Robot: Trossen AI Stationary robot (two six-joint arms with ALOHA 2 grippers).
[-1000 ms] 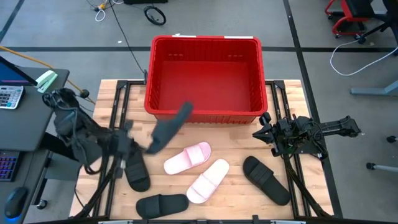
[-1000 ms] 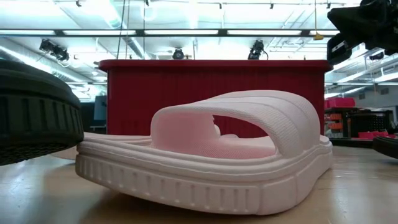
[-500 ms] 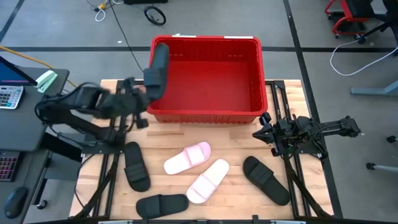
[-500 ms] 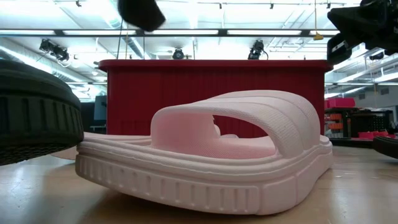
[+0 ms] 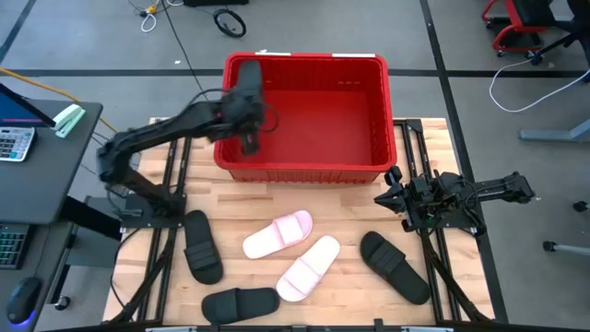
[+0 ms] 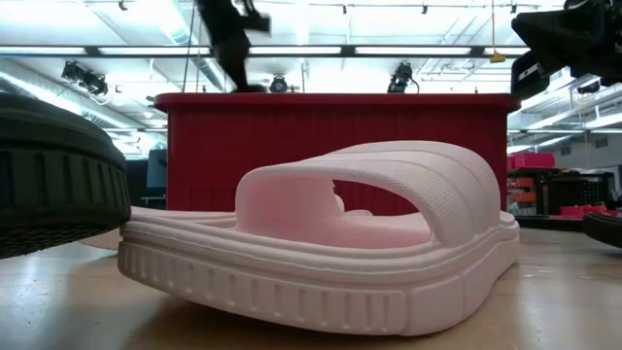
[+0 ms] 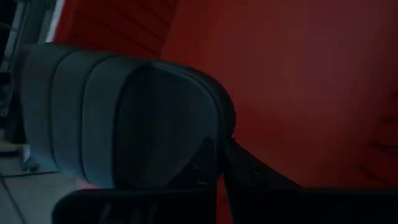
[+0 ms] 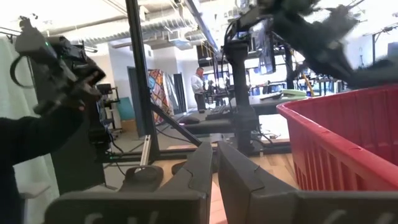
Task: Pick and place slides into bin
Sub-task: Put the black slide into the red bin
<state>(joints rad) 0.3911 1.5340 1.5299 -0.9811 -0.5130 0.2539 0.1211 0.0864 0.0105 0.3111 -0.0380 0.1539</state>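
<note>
1 red bin [image 5: 304,65] is sitting at the far end of the desk [image 5: 350,286], and the left jaws [image 5: 247,118] are hanging over its near-left corner, pinching a black slide [image 5: 243,85] that is sticking up from them over the bin's interior. The left wrist view is showing that slide's [image 7: 124,118] ribbed strap right in front of the jaws with red wall behind it. So the placing step is in hand, as I judge it: the next move is calling for the jaws to part so the slide drops onto the bin floor, clear of the rim.

5 slides are lying on the desk, all on the near side of the left jaws: 3 black ones [image 5: 201,245] [image 5: 240,302] [image 5: 395,266] and 2 pink ones [image 5: 278,234] [image 5: 309,267], the pink pair close together in the middle. That is making 4 black and 2 pink in all, with none resting in the bin yet.

The right jaws [image 5: 387,197] are waiting pressed together beside the bin's near-right corner, the nearest black slide just beyond them toward the desk's front edge.
</note>
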